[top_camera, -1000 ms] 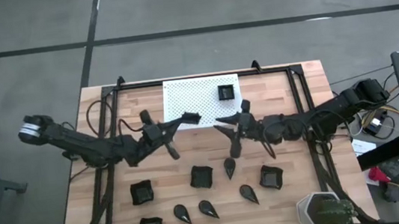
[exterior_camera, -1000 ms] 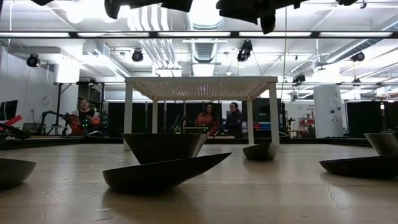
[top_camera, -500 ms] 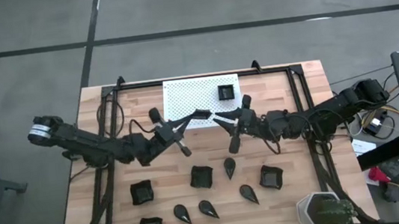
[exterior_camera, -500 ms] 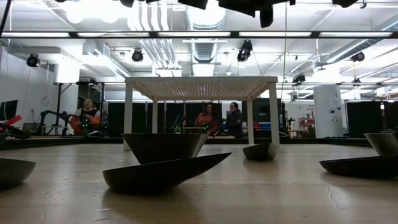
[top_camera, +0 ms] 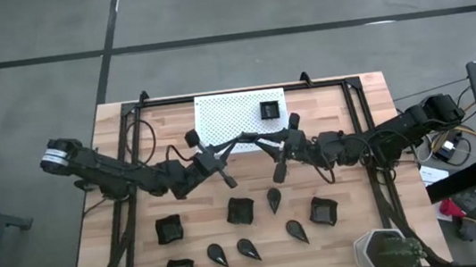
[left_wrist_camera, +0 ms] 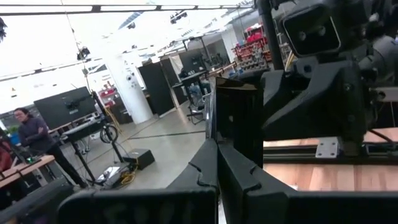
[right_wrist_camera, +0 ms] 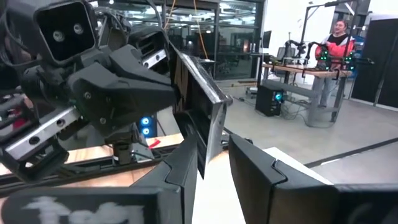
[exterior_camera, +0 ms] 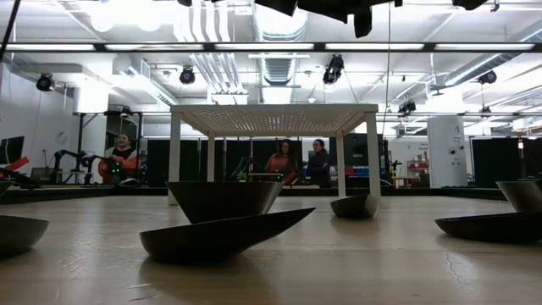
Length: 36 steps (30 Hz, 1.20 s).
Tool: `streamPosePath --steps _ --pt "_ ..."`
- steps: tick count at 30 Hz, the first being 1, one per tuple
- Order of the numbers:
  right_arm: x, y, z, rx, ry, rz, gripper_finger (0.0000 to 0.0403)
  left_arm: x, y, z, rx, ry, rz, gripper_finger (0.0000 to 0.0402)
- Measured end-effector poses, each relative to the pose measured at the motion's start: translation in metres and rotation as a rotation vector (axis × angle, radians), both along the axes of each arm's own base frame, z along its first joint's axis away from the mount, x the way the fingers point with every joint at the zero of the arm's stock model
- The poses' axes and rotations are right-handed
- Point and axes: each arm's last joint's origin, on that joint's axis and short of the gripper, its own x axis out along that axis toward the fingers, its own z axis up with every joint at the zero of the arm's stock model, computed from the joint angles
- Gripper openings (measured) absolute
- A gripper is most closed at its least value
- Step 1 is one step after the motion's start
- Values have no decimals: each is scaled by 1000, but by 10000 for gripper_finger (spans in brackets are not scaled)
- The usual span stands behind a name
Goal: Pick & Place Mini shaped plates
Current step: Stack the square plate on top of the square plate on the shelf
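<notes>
no readable text, no labels, no brands, no numbers anywhere

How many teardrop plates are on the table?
4: centre teardrop; right teardrop; middle teardrop and left teardrop side by side. The arms may hide more.

1. A glossy black teardrop dish [exterior_camera: 224,235] lies nearest the camera on the wooden tabletop [exterior_camera: 339,271], its point aimed to the picture's right.
2. Just behind it sits a deeper square dish [exterior_camera: 222,200]; a smaller dish [exterior_camera: 355,206] rests by the leg of the white perforated stand [exterior_camera: 275,119].
3. More dark dishes are cut off at both picture edges [exterior_camera: 17,233] [exterior_camera: 491,226].
4. Dark arm parts [exterior_camera: 326,8] hang in from the top edge.
5. Beyond the table, three people [exterior_camera: 292,163] are at workbenches under strip lights.
</notes>
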Motion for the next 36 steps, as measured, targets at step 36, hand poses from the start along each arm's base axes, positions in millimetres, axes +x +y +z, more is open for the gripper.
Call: streamPosePath --steps 36 --pt "0 -12 1 78 -4 -41 8 1 -1 -2 5 4 -20 74"
